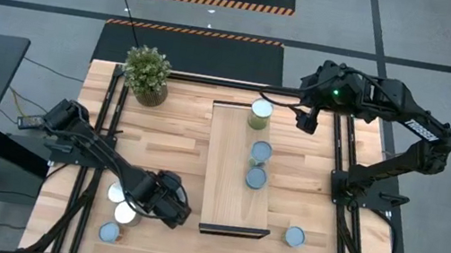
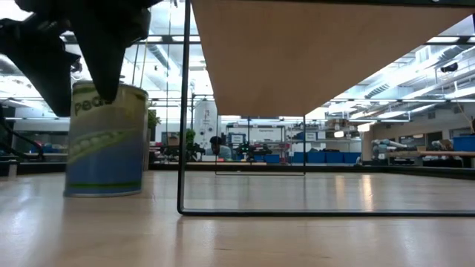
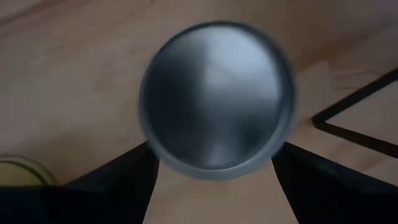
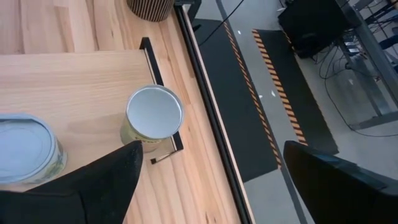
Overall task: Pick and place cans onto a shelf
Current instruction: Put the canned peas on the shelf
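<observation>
Eight cans show from above. Nearest the table's front edge, three cluster at the left: one (image 1: 109, 232) by the front rim, one (image 1: 126, 213) beside the left gripper (image 1: 166, 201), one (image 1: 116, 192) just behind. In the left wrist view, the dark fingers (image 3: 112, 183) flank a fourth can (image 3: 216, 99) with a dull silvery round top, spread as wide as the can; whether they press its sides cannot be told. The low view shows that can's green-and-blue label.

A fifth can (image 1: 294, 236) stands alone at front right, bare tabletop (image 1: 307, 185) around it.

Three more stand on the raised light-wood shelf (image 1: 227, 172): two (image 1: 255, 178) (image 1: 261, 152) close together along its right edge, one (image 1: 260, 112) with greenish sides at the far right corner. The shelf's left half lies bare.

The right gripper (image 1: 306, 119) hovers just right of that far can, fingers (image 4: 99, 180) well apart, holding nothing.

A potted plant (image 1: 147, 73) sits at the far left.
</observation>
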You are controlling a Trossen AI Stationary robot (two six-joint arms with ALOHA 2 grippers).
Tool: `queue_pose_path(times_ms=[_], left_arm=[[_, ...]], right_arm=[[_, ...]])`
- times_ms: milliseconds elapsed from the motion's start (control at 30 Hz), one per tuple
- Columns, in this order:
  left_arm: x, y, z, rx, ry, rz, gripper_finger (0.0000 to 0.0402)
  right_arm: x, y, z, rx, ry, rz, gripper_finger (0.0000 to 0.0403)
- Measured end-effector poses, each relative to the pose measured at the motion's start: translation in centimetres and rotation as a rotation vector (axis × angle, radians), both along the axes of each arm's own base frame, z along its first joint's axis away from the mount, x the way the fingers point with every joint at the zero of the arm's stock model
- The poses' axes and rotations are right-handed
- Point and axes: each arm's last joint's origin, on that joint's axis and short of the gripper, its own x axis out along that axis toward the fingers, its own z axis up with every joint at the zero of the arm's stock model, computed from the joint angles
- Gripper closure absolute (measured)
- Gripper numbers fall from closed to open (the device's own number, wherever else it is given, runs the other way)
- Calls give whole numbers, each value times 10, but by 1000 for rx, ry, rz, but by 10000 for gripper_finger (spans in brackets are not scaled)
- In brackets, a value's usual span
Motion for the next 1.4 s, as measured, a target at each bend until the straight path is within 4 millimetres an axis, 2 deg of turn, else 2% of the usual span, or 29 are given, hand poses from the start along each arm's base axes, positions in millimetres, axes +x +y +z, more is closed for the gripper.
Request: queue_pose_path(times_ms=[267,467,633,800,1233,1400], left_arm=[[5,2,-5,35,-18,-7,87],[4,1,-5,66,26,-286,87],[-6,6,-7,24,166,-294,87],[-12,4,-7,33,212,-403,86],[-7,15,-7,-35,253,-355,86],[-10,18,6,-1,229,-333,86]], right_arm=[[0,0,0,-1,1,0,16],[0,0,0,-2,1,1,19],[0,0,0,-2,0,1,19],[0,0,0,-1,-5,-2,19],[5,-1,5,-16,-72,0,19],[9,-2,10,-28,-137,-1,19]])
